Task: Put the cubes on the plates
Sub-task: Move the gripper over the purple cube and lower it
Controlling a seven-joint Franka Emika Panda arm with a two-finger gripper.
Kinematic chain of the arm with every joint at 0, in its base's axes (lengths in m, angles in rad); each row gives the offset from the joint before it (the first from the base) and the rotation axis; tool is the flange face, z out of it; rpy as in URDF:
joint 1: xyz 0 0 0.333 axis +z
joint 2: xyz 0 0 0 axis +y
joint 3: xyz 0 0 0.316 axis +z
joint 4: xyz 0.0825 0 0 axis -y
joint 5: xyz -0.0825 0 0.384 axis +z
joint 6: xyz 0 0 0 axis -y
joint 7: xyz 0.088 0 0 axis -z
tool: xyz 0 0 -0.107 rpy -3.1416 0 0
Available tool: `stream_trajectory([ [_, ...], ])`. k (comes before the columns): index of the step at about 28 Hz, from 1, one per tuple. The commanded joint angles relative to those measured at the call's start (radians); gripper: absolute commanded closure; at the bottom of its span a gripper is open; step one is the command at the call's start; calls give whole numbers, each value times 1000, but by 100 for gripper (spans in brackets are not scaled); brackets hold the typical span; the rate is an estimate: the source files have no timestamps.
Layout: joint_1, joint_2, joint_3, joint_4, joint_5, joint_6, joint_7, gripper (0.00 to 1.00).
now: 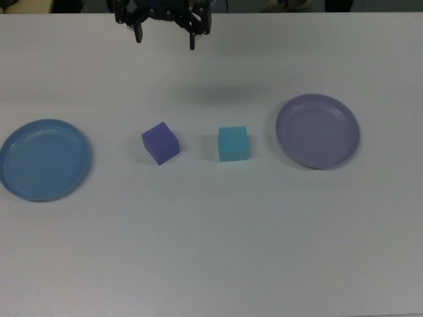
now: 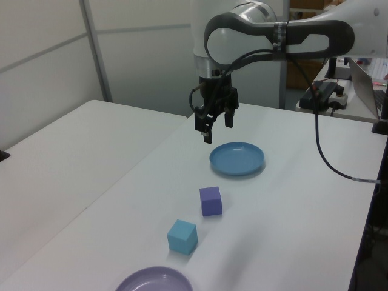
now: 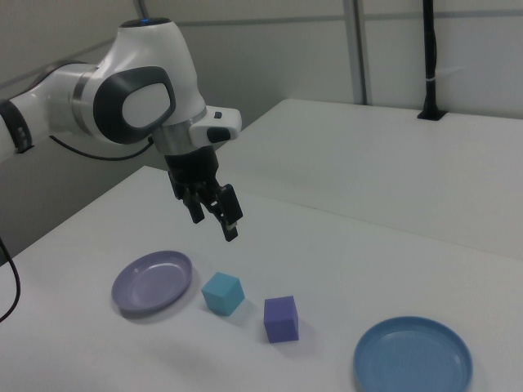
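Two cubes lie side by side on the white table, between two plates. The purple-blue cube (image 1: 160,142) (image 2: 211,201) (image 3: 281,318) is nearer the light blue plate (image 1: 44,160) (image 2: 237,158) (image 3: 413,358). The turquoise cube (image 1: 233,144) (image 2: 182,236) (image 3: 223,293) is nearer the lavender plate (image 1: 318,130) (image 2: 154,280) (image 3: 152,282). Both plates hold nothing. My gripper (image 1: 165,38) (image 2: 217,128) (image 3: 214,224) hangs open and empty above the table, at the top view's upper edge, well clear of the cubes.
A second white table (image 2: 66,151) adjoins this one on the left view's left. A laptop (image 2: 367,85), a black box (image 2: 327,91) and a hanging black cable (image 2: 324,151) are on the left view's right. A black post (image 3: 429,57) stands on the far table.
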Motion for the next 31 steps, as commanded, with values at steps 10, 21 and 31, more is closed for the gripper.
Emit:
stream_trajectory([
  [10, -5, 12, -9, -15, 34, -37, -271, 0],
  [21, -18, 119, -10, -38, -20, -30, -595, 0],
  [31, -41, 216, -12, -75, -67, 147, -714, 0],
])
